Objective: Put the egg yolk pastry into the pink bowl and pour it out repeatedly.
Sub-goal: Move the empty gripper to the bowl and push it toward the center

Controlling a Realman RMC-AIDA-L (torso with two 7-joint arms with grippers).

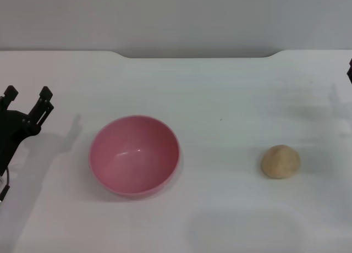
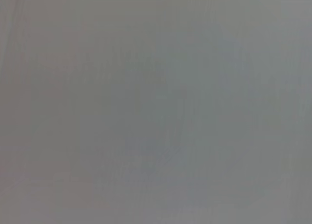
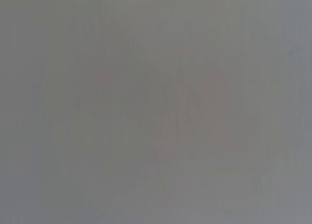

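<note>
My left gripper (image 1: 27, 93) sits at the left edge of the table (image 1: 220, 88), its two black fingers pointing up and away from me with a clear gap between them, gripping nothing. It is near the pink bowl (image 1: 135, 155) but not touching it; the bowl stands upright just to its right, closer to me, and I can see its glossy inside with nothing in it. The pastry (image 1: 280, 161) lies on the bare white tabletop well off to the right, on the far side of the bowl from the left gripper and well apart from both. It rests dome up, about level with the bowl. Of my right arm I only catch a dark sliver at the right edge of the head view, farther back than the pastry, so I cannot tell how that gripper stands. Both wrist cameras give me nothing but a flat grey field, with no object I can make out.
</note>
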